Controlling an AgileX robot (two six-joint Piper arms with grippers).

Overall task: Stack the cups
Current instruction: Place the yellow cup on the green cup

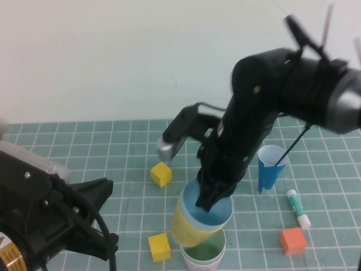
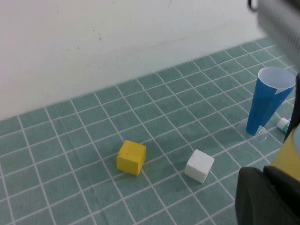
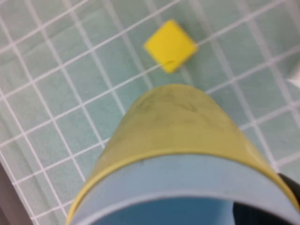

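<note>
High view showed the stacking well under way: the right gripper [image 1: 210, 201] held the yellow cup [image 1: 186, 226] with the light blue cup [image 1: 211, 212] nested inside it, the pair tilted and lifted just above the pale green cup [image 1: 204, 248], which itself sat inside the pink cup [image 1: 197, 264] on the tabletop [image 1: 113, 141] near its front edge. The step in hand, as I judged it, was bringing the yellow-and-blue pair over to join the green-and-pink pair. Its jaws were clamped on the rim of the nested pair, one finger reaching inside the blue cup.

What the next move seemed to call for was righting the tilted pair so its base pointed squarely down, centring it over the green mouth, then lowering it in before letting go; a slanted entry might catch the rim and tip the lower pair.

The right arm reached in from the upper right, elbow high, forearm angled steeply down toward the cups. The left gripper [image 1: 104, 217] was held high at the front left, well apart from the cups; it was clenched shut on nothing.

The narrow dark blue cup [image 1: 272, 167] stood apart to the right and was not part of the stack.
</note>
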